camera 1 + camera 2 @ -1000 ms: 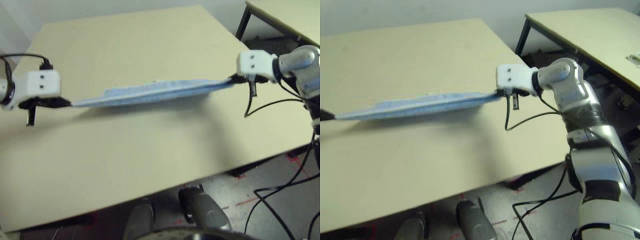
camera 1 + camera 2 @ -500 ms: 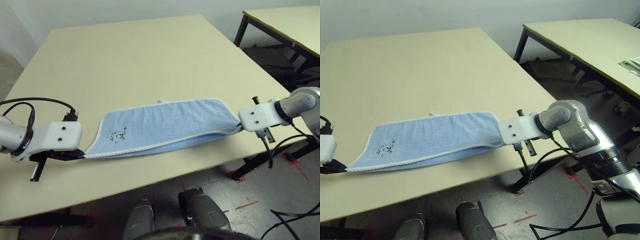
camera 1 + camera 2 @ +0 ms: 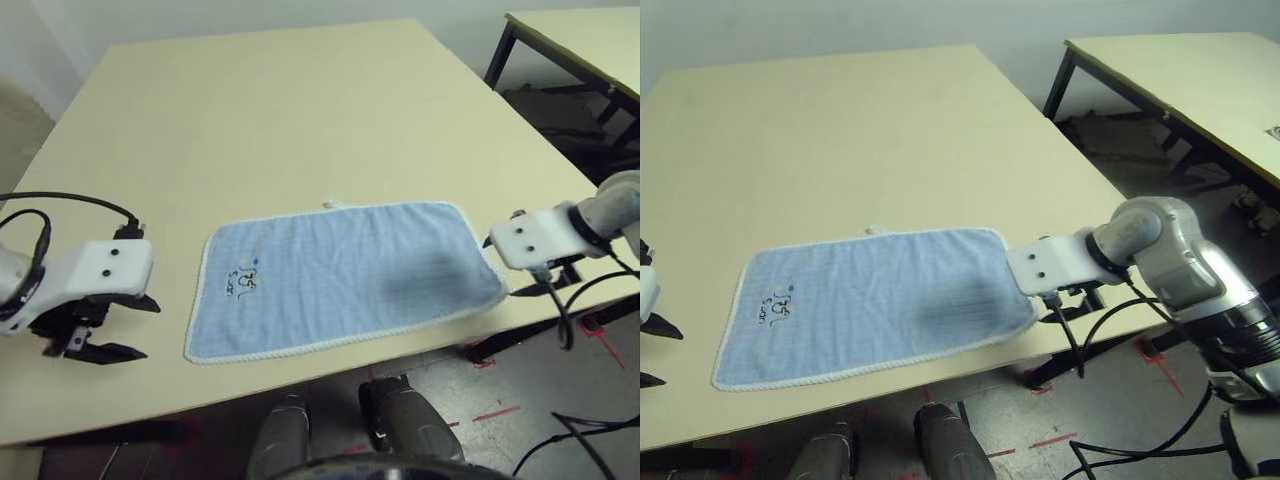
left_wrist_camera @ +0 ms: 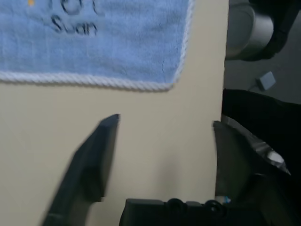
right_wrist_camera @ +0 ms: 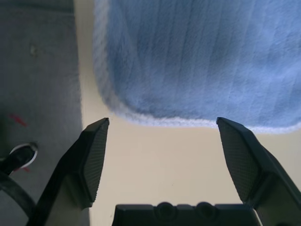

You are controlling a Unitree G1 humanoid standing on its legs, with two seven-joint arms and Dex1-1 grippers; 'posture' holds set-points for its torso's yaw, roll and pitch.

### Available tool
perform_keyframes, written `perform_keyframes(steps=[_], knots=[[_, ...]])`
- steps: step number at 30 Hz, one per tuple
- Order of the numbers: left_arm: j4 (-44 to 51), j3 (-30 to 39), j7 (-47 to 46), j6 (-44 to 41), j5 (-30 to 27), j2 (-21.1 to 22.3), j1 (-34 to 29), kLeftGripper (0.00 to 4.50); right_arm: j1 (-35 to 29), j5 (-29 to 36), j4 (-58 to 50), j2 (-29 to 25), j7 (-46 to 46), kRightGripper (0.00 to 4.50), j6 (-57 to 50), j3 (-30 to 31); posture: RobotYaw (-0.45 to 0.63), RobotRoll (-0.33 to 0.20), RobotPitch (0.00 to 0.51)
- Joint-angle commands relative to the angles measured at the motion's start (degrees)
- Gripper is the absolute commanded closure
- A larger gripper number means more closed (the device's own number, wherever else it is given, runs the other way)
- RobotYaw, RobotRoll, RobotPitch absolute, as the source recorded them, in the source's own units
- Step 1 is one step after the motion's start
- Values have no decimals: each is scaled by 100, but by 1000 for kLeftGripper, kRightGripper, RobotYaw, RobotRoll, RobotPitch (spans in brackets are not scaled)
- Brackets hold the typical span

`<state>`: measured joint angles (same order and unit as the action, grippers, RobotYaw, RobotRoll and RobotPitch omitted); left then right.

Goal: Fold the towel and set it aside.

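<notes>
Evidently the towel (image 3: 345, 275) is light, soft and limp: it will sag unless taken at two corners of its near edge. Left hand (image 3: 115, 327) stands open, just beside the towel's left edge. Towel lies flat near the bench (image 3: 280, 110) front edge; light blue, white edging, logo at left. Right hand (image 5: 162, 155) stands open at the right edge, empty.
</notes>
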<state>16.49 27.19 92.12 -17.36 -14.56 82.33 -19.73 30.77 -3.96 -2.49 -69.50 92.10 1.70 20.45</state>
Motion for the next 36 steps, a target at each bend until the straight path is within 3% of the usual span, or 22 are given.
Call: perform_keyframes(steps=[1, 6, 17, 25, 29, 36], knots=[[-104, 148, 38, 15, -134, 72, -30, 48, -81, 176, -82, -187, 40, 0, 159, 103, -86, 0, 92], [-151, 179, 37, -88, -128, -166, 56, 48, -78, 62, 39, 105, -85, 0, 391, -96, -87, 0, 91], [711, 1028, 38, 383, -145, -1123, -941, 48, -1302, 296, -935, 81, -842, 0, 230, -838, -75, 0, 102], [569, 244, -712, 2082, 251, -1748, -184, 48, -1680, 110, -1363, 185, -1337, 0, -96, -950, -76, 0, 105], [247, -203, -1148, 3225, 780, -1947, 31, 48, -1911, 34, -1512, 140, -1468, 0, -137, -979, -84, 0, 104], [-311, -494, -1599, 4335, 1234, -1915, -7, 48, -1936, -119, -1634, 227, -1666, 0, -323, -906, -87, 0, 103]])
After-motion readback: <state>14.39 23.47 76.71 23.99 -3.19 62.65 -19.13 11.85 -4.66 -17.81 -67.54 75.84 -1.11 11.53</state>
